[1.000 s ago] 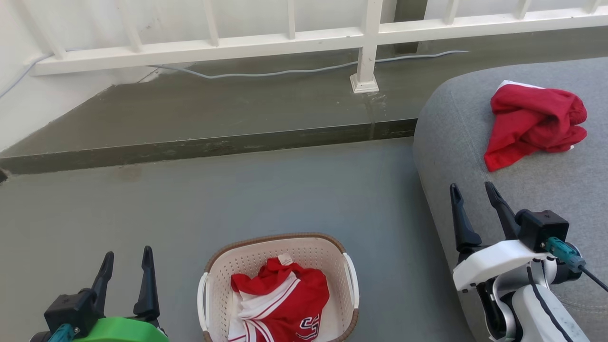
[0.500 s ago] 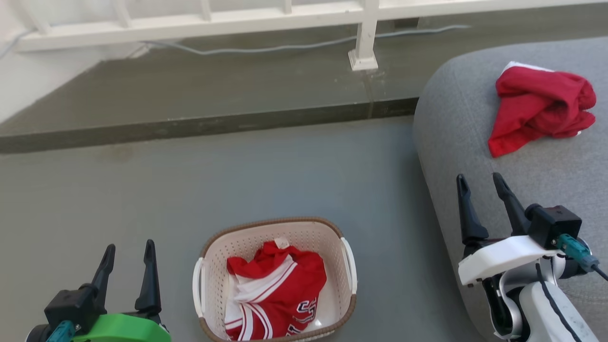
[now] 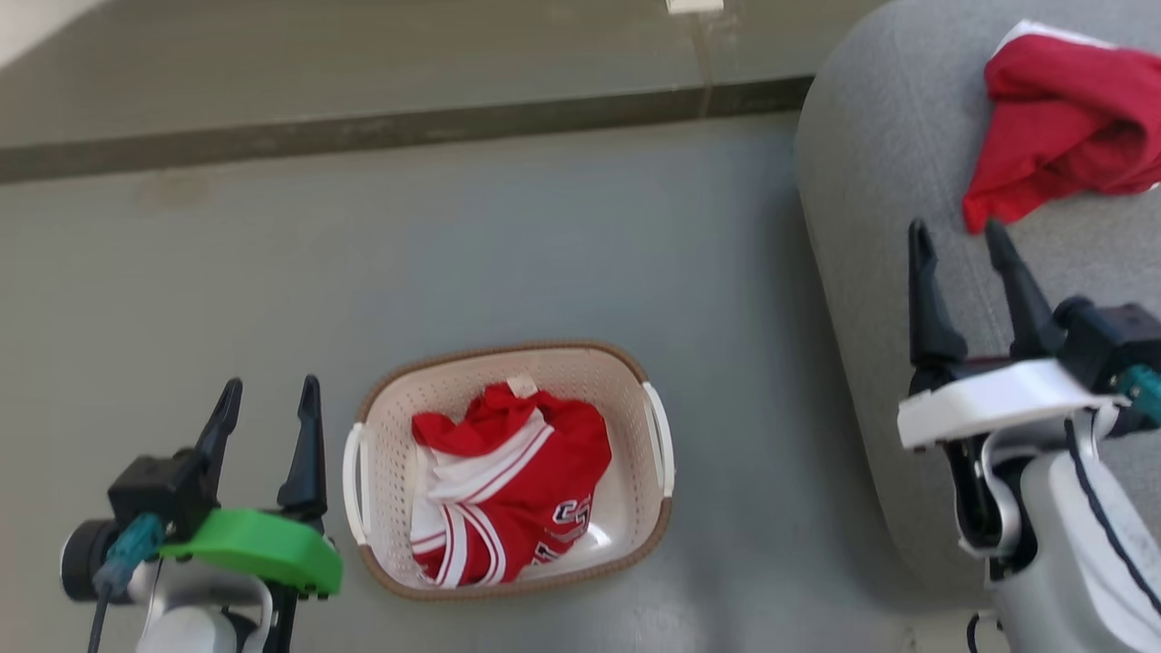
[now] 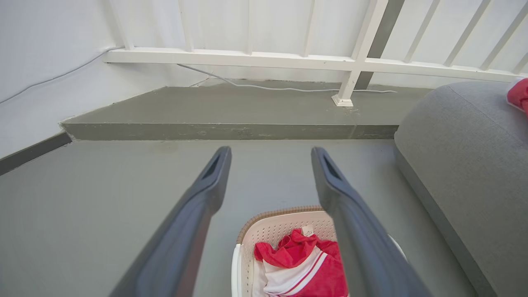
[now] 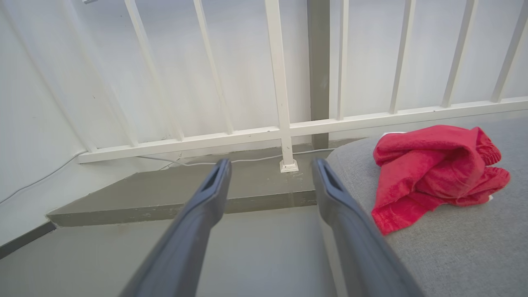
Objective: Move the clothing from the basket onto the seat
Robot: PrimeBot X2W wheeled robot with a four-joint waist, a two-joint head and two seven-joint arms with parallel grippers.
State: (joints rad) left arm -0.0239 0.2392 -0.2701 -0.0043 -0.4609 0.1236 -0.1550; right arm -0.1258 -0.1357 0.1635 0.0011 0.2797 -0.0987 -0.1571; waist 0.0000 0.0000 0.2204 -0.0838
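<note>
A cream basket (image 3: 655,453) with a brown rim stands on the grey floor, holding a crumpled red jersey (image 3: 508,494) with white stripes. The left wrist view looks down on the same basket (image 4: 264,225) and jersey (image 4: 301,268). A plain red garment (image 3: 1061,118) lies bunched on the grey seat (image 3: 871,181), and the right wrist view shows this garment (image 5: 433,173) on the seat (image 5: 462,247) too. My left gripper (image 3: 270,401) hovers open just left of the basket. My right gripper (image 3: 960,240) stands open over the seat's left edge, short of the plain garment.
A raised concrete step (image 3: 390,131) runs across the back. Behind it is a white railing (image 4: 288,60) with a post foot (image 4: 342,100) and a pale cable (image 4: 255,86) along the ledge. A white wall (image 4: 37,82) closes the left side.
The head camera has tilted down, so the railing has left the view and the whole basket shows. Both grippers stay open and empty.
</note>
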